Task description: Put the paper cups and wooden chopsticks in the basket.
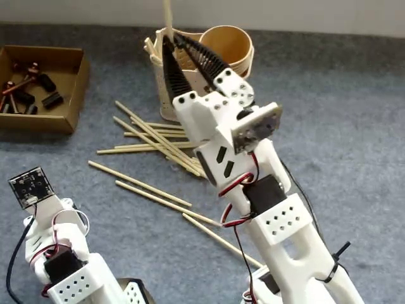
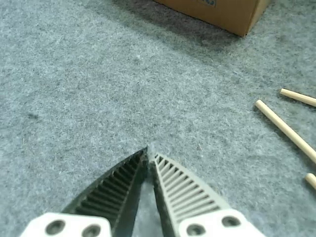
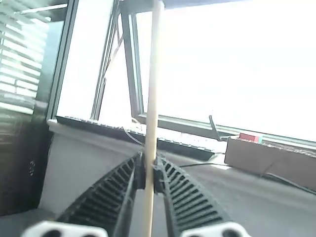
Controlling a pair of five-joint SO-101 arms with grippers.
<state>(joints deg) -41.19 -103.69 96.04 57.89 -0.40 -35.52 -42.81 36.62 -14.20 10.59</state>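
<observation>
Right gripper (image 3: 149,170) pinches 1 chopstick (image 3: 153,89) over 1 basket (image 1: 163,95); left gripper (image 2: 148,154) closed

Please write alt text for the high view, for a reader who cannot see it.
The right hand holds a chopstick upright over the basket, by a paper cup. More chopsticks lie scattered on the grey table in front of the basket.

The chopsticks (image 1: 152,136) are pale tan, basket (image 1: 161,104) beige plastic, box (image 1: 38,120) brown, carpet (image 1: 354,95) mottled grey.
</observation>
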